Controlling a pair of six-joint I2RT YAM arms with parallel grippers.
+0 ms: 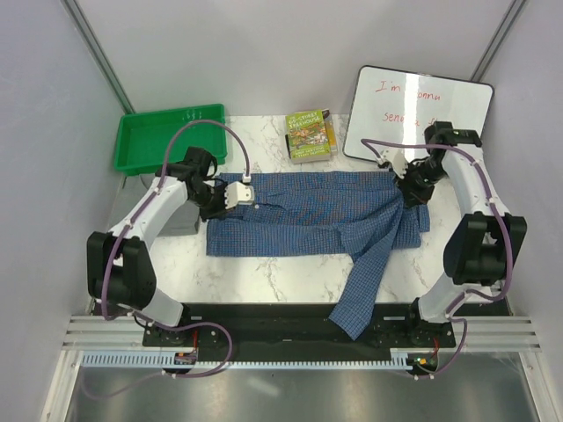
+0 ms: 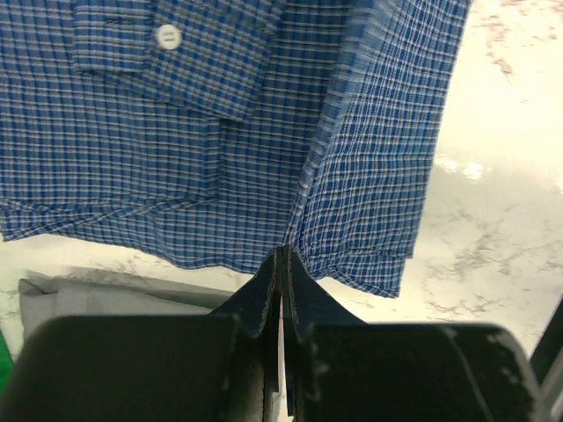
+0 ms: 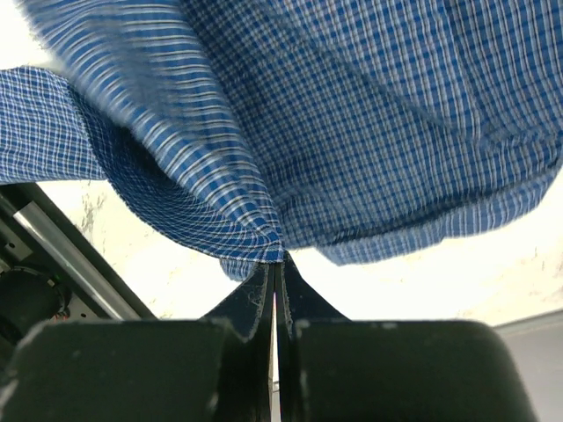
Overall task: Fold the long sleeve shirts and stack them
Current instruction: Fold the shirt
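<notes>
The blue checked shirt (image 1: 308,215) lies spread sideways across the marble table, one sleeve (image 1: 365,281) trailing over the near edge. My left gripper (image 1: 230,195) is shut on a raised fold at the shirt's left end (image 2: 352,202), with a buttoned cuff (image 2: 167,37) beyond it. My right gripper (image 1: 402,182) is shut on a fold at the shirt's right end (image 3: 264,242), and the cloth is lifted and draped in front of it. A bit of the grey shirt (image 2: 88,294) (image 1: 183,224) shows at the table's left edge under my left arm.
A green tray (image 1: 167,136) stands at the back left. A book (image 1: 310,134) lies at the back centre, and a whiteboard (image 1: 418,110) with red writing leans at the back right. Grey walls close in both sides.
</notes>
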